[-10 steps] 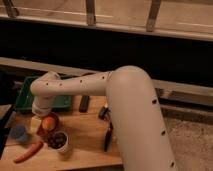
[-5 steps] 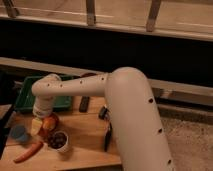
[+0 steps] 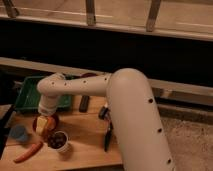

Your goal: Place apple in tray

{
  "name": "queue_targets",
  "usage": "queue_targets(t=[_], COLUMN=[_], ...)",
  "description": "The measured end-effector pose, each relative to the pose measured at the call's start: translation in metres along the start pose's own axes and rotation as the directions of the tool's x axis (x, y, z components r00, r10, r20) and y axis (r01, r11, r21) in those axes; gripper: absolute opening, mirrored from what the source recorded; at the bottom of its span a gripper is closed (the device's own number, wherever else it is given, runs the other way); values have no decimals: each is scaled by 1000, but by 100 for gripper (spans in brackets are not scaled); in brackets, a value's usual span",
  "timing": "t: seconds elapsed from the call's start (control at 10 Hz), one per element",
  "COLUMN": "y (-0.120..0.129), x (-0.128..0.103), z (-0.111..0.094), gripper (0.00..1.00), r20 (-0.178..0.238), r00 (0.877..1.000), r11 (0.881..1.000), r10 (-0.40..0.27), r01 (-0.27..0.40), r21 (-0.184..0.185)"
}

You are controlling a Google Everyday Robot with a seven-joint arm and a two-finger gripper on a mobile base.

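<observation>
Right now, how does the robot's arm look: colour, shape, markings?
The arm is cream-white, made of thick rounded tubes with small dark dots along them. No cables show. The gripper, at its end over the reddish bowl, is mostly hidden.

Gripper [image 3: 46, 118]: drifted a trifle toward 3 o'clock; now over the reddish bowl [image 3: 35, 124], at 6 o'clock of the tray [image 3: 26, 98]. Apple [image 3: 43, 123]: beneath it, still looking red, as a second ago.
</observation>
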Motion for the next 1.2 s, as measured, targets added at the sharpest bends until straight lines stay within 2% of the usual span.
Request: queue_targets(t=[0.3, 0.9, 1.2], y=[-4, 5, 4], x=[-1, -8, -6], z=[4, 25, 17], gripper=[80, 80, 80], r20=[-10, -14, -15], r00=[1000, 1000, 1000], r11=[1000, 998, 999], r10=[-3, -24, -20], r01=[2, 23, 20], r21=[-9, -56, -36])
